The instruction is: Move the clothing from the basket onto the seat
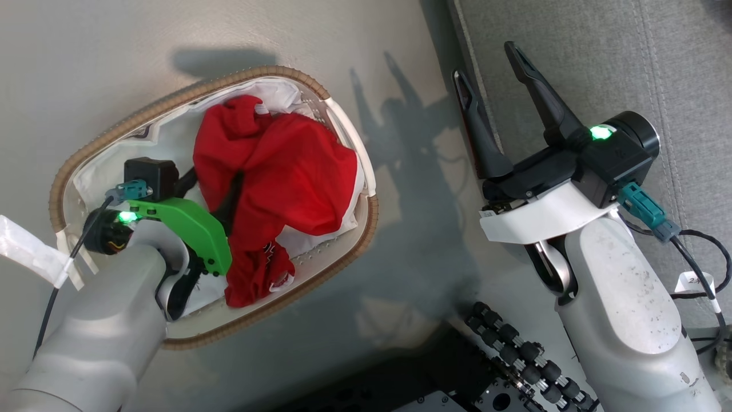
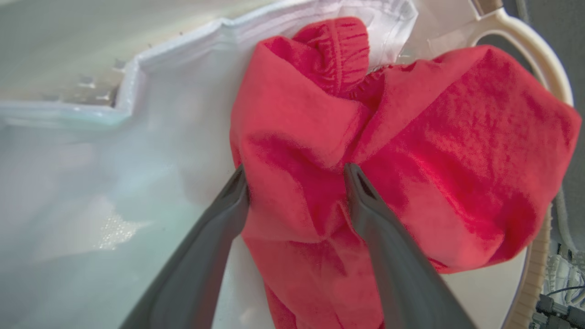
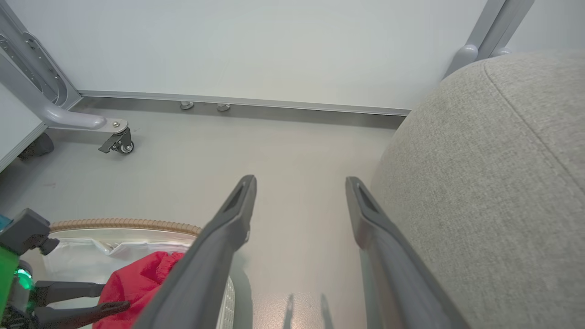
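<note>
The red clothing [image 1: 286, 171] lies bunched in the white basket [image 1: 114, 129] on the floor at the left of the head view. My left gripper [image 1: 226, 197] reaches down into the basket. In the left wrist view it [image 2: 297, 173] is open, its two fingers straddling a fold of the clothing [image 2: 434, 151]. My right gripper [image 1: 485, 62] hangs open and empty above the floor, beside the edge of the grey seat [image 1: 600, 57]. In the right wrist view it [image 3: 300, 180] points at the floor, with the seat [image 3: 493, 183] on the right and the basket [image 3: 123, 224] with clothing [image 3: 137, 283] at the lower left.
My black base with its rollers [image 1: 514, 355] sits at the bottom of the head view. Cables [image 1: 703, 252] trail beside my right forearm. A wheeled metal frame leg [image 3: 114, 137] and a white wall stand beyond the basket. Bare floor separates basket and seat.
</note>
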Controlling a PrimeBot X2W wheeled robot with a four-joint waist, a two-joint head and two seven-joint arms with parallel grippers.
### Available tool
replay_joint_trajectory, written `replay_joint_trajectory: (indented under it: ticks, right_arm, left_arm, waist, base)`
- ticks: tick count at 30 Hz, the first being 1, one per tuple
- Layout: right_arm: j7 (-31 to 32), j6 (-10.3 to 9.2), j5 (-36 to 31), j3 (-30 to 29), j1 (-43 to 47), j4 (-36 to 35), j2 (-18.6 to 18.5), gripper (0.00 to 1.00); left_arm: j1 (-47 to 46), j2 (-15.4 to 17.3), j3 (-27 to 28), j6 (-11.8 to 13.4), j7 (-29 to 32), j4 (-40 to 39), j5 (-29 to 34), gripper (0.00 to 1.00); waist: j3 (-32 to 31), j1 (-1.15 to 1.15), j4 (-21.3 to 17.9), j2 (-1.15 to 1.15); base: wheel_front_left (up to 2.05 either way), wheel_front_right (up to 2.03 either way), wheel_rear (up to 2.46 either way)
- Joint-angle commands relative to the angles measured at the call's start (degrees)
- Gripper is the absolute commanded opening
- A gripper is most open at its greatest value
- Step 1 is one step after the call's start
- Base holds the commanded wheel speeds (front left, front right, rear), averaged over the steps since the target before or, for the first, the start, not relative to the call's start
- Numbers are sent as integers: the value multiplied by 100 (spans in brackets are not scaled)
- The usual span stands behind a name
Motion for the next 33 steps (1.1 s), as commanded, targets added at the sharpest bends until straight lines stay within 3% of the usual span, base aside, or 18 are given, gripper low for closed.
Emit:
replay_joint_trajectory:
  ticks: [1,7,8,9,10,21,33]
  right_arm:
    - [-27,-8,-23,-17,-44,-3,-17,100]
    - [-27,-8,-3,-4,-90,16,-17,100]
    - [-27,-8,-6,-13,-91,12,-17,100]
    - [-28,-8,-4,-25,-93,7,-17,100]
    - [-27,-8,-2,-34,-95,2,-17,100]
    - [-27,-8,65,-156,-120,67,-17,100]
    - [-27,-8,219,-146,0,432,-19,100]
  left_arm:
    - [-96,79,-131,2,69,-69,-208,100]
    - [-174,275,-928,2,167,-537,-891,98]
    - [-208,312,-1040,2,146,-571,-943,64]
    - [-234,347,-1165,2,133,-584,-1013,40]
    - [-253,362,-1277,2,109,-590,-1043,0]
    - [-251,416,-1748,2,-231,-597,-1305,0]
    - [178,315,-1576,2,-362,-827,-1295,0]
  waist:
    - [18,0,33,0]
    - [9,0,51,0]
    - [8,0,52,0]
    - [7,0,52,0]
    - [6,0,51,0]
    - [-236,0,110,0]
    - [-1178,0,442,0]
  base:
    - [0,0,0]
    - [0,0,0]
    - [0,0,0]
    - [0,0,0]
    - [0,0,0]
    - [0,0,0]
    - [0,0,0]
